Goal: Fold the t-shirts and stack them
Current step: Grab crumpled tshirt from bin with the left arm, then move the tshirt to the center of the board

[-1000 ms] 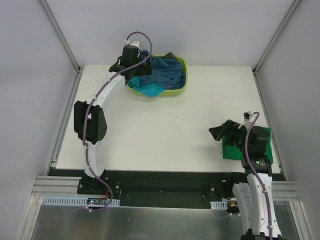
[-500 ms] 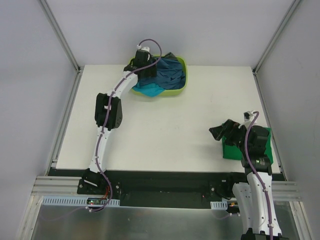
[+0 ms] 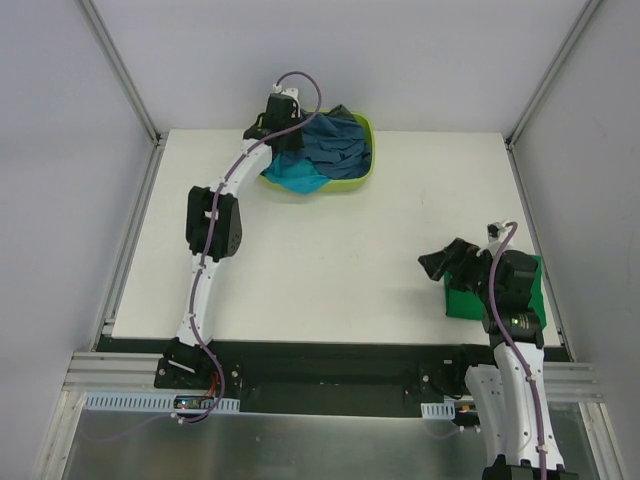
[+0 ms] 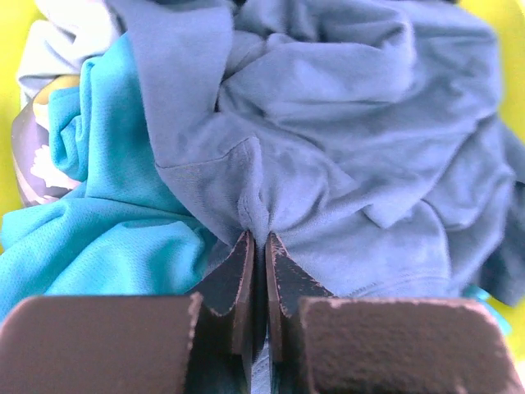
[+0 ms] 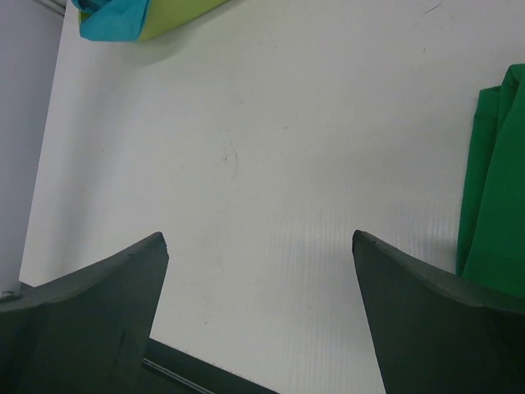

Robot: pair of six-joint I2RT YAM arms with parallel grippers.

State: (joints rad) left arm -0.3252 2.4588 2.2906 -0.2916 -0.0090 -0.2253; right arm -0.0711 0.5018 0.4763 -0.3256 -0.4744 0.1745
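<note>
Large dark blue cloth t-shirt [image 4: 344, 148]: crumpled on top of the heap in the basket at the table's far edge; one fold of it sits between the left jaws.
Left gripper [image 4: 256, 242]: jaws pressed together on that fold, close to a hem seam; we see only a thin ridge of cloth caught.
Bright teal cloth t-shirt [image 4: 90, 230]: touching the blue one on its left; not in the jaws as far as we can tell.
Lime-green plastic basket [image 3: 366, 150]: shirts heaped inside, teal cloth spilling over the near rim.
Step in hand: we judge it as pulling the blue shirt out.
How to do it well: lift slowly and straight up until the cloth clears the rim, then carry it to the bare middle of the white table [image 3: 330, 250]. Watch that the teal shirt doesn't drag along, the basket doesn't tip and the thin pinch doesn't slip.
Right gripper [image 5: 258, 238]: jaws spread wide, holding nothing, over the table.
Bright green folded t-shirt [image 5: 492, 172]: flat on the table just beside the right gripper; we take it as the stack's start.
</note>
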